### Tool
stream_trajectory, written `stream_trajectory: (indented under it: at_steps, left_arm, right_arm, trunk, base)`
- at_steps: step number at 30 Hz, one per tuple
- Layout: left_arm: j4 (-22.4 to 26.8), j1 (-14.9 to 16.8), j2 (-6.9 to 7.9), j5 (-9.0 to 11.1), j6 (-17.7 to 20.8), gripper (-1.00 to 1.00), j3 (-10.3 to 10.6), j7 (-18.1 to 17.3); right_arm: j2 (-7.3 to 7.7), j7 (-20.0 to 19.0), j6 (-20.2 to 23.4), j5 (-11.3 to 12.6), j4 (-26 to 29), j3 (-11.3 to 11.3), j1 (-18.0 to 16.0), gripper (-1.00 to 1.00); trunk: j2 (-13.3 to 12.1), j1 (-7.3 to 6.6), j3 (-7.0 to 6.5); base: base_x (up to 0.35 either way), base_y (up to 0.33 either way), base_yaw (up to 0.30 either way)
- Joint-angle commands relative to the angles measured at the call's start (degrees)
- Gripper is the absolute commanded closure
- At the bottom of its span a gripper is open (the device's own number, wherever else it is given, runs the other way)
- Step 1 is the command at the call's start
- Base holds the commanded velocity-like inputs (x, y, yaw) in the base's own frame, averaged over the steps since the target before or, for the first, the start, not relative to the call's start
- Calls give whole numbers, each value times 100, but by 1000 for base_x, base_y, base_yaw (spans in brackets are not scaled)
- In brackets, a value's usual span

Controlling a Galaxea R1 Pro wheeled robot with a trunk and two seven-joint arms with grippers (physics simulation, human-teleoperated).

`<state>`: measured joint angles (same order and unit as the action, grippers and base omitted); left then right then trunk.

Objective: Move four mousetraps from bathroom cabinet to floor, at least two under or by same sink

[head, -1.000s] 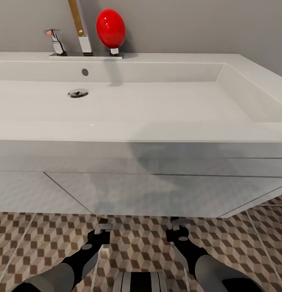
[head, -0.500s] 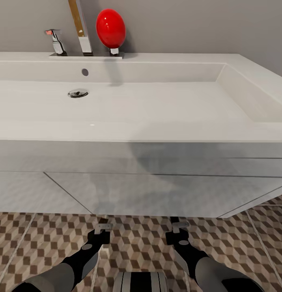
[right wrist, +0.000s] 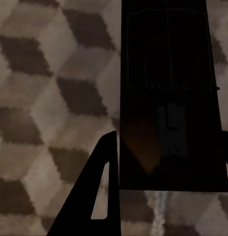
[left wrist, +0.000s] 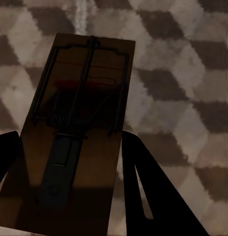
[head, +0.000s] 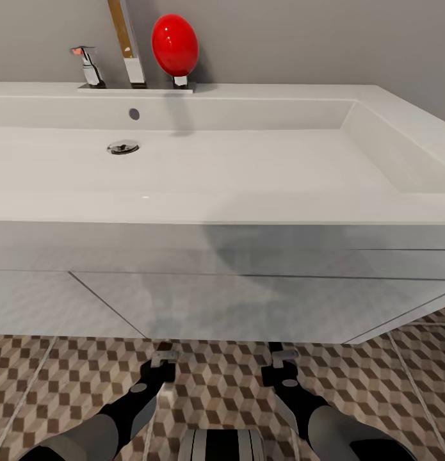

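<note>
The wide white sink (head: 260,214) with its round drain (head: 123,147) hangs right in front of me. Just below its front edge, both grippers hover low over the cube-patterned bathroom floor (head: 216,384). My left gripper (head: 163,358) is shut on a brown wooden mousetrap (left wrist: 79,123); the gripper (left wrist: 69,145) has a dark finger pressed against each long side. Only the tip of that trap (head: 163,346) pokes out in the head view. My right gripper (head: 283,357) is shut on a second mousetrap (right wrist: 168,98), which lies in shadow between its fingers (right wrist: 170,140). The cabinet is out of view.
A chrome tap (head: 127,45), a small chrome handle (head: 88,64) and a red egg-shaped object (head: 175,43) stand on the sink's back ledge against the grey wall. The sink's grey front stands ahead of the grippers. Tiled floor stretches to both sides.
The left gripper has edged slightly forward toward the sink. The right gripper has hardly moved, and both traps stay held.
</note>
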<state>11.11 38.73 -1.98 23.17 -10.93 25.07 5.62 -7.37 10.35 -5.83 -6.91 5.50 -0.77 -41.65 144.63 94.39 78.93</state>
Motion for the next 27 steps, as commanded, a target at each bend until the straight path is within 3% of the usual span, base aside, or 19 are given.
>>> stream_trajectory:
  at_steps: [1,13,20,27]
  left_arm:
    - [34,3,-1,15,-16,100,51,53]
    - [108,3,0,12,-33,100,50,53]
    - [110,3,-5,12,-324,100,50,53]
    - [97,3,-6,16,-333,100,61,55]
  right_arm:
    - [-1,28,4,-51,4,-3,-3,100]
    - [-2,28,-50,-47,21,7,-2,100]
    - [-1,28,-58,-52,22,7,-3,100]
    - [6,28,-59,-55,22,0,-2,100]
  trunk:
    - [1,-1,3]
    - [1,-1,3]
    - [1,-1,3]
    - [1,-1,3]
  base:
    - [0,0,0]
    - [0,0,0]
    - [0,0,0]
    - [0,0,0]
